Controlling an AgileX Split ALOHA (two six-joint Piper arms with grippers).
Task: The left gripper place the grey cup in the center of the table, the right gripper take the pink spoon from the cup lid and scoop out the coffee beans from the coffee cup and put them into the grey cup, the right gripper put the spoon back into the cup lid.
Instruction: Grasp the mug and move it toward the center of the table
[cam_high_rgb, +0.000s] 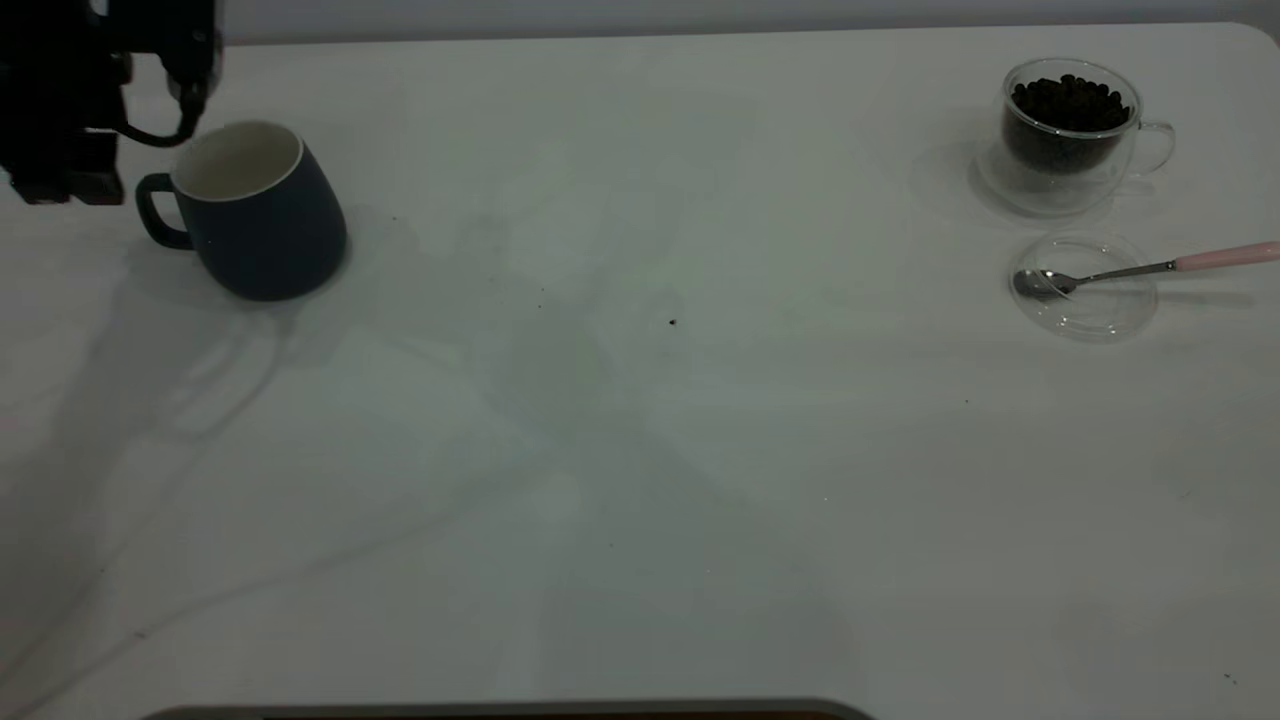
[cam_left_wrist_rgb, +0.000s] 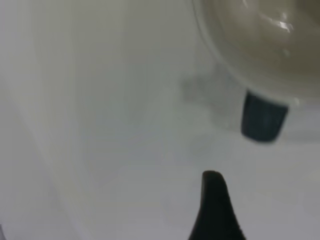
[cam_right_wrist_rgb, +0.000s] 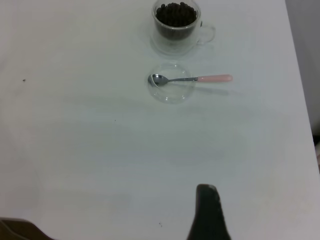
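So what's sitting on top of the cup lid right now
Only the pink spoon: its metal bowl rests on the clear cup lid, and its pink handle sticks out past the rim over the table. No beans show on the lid. The lid is transparent, so little is hidden.

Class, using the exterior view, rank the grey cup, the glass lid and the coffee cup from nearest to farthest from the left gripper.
1. Grey cup: right beside the left gripper, far left.
2. Glass lid: far right, holding the spoon's bowl.
3. Coffee cup: far right, behind the lid. Ranks 2 and 3 are too close to call.
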